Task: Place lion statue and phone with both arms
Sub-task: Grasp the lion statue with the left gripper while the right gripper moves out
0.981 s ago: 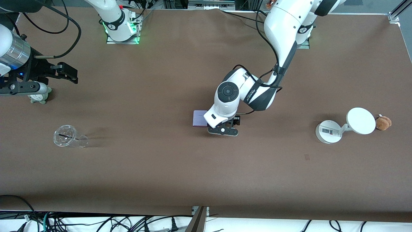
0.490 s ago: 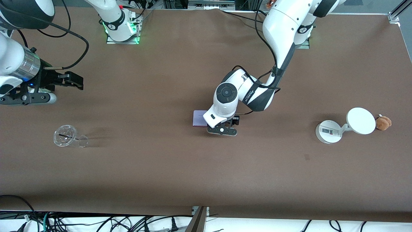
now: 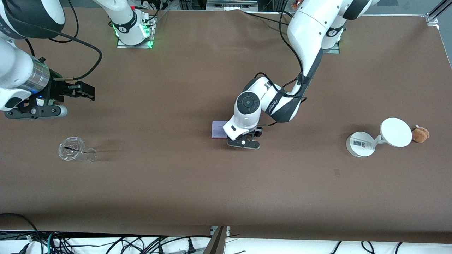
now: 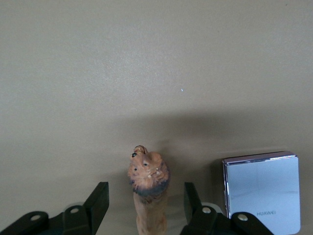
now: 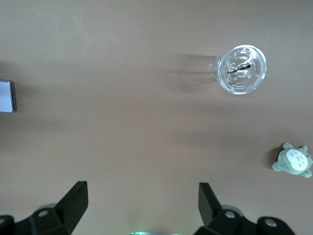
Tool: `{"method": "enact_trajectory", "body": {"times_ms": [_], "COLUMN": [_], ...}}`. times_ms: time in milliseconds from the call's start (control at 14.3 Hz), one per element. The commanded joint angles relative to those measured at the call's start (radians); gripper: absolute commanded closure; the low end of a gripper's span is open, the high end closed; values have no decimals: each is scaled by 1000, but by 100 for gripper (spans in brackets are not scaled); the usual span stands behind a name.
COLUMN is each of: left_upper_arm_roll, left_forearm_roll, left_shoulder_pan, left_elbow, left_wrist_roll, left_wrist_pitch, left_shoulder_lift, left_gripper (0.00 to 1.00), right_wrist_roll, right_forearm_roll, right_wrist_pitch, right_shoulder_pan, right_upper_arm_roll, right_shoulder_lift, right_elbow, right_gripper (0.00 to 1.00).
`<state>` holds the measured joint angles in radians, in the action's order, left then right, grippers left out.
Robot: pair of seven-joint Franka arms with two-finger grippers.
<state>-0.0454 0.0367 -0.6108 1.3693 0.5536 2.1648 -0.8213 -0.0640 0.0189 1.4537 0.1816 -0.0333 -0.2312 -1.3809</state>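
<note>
**Two arms over a brown table; lion statue between open fingers, phone just beside it**

Matte brown sheeting covers the table (image 3: 183,183), smooth and unmarked apart from faint creases. Two white Franka arms stand at its upper edge.

Left arm: reaches down to the table's middle. The left gripper (image 4: 145,210) is low over the surface with its two black fingers (image 4: 98,205) spread apart; the lion statue (image 4: 148,188) stands between them, with a clear gap on each side, so neither finger touches it. The statue is one slim, reddish-brown carved figure with a rough mane darkening to a grey-black fringe below the face.

Right arm: held up over its own end of the table. The right gripper (image 5: 142,205) is wide open and holds nothing.

One phone (image 3: 219,129): a flat, nearly square slab with rounded corners, pale lavender and glossy with a bright metal edge, lying on the table just beside the lion statue, toward the right arm's end and partly hidden by the left wrist in the front view.

One white stand (image 3: 374,139): round base, short stalk, smooth disc.

One clear plastic cup (image 3: 76,150): standing upright, lid with a dark slot.

One brown plush toy (image 3: 421,134): round and fluffy, touching the disc's rim.

One green plush toy (image 5: 293,160): pale belly, seen only from the right wrist.
</note>
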Motion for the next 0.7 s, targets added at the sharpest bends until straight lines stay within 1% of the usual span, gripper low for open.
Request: {"method": "enact_trajectory", "body": {"times_ms": [0,210,280,350,420,490,630], "left_upper_arm_roll": [5,5,5,5,5,5,5], "left_forearm_roll": [20,20,20,20,20,22,23], "left_shoulder_pan": [-7,-12,-12,-12,-12,-12,-13], "left_elbow": [-4,-4,-4,-4,-4,-4,-4], "left_wrist_roll": [-15,-15,-15,-15,-15,-15,-15], "left_wrist_pitch": [6,21,21,21,21,21,21], "left_shoulder_lift": [-12,-12,-12,-12,-12,-12,-12], "left_gripper": [31,32,36,44,57,60,60], "right_wrist_roll": [7,4,-2,-8,-10,-11,-13], "right_forearm_roll": [12,7,6,4,1,-2,-13], "right_wrist_pitch": [-6,-3,-1,2,5,16,48], "right_shoulder_pan": [12,10,12,15,19,19,33], "right_upper_arm_roll": [6,6,6,6,6,6,7], "right_shoulder_lift": [-19,-36,-43,-53,-59,-66,-89], "right_elbow": [8,6,6,6,6,6,6], "right_gripper": [0,0,0,0,0,0,0]}}
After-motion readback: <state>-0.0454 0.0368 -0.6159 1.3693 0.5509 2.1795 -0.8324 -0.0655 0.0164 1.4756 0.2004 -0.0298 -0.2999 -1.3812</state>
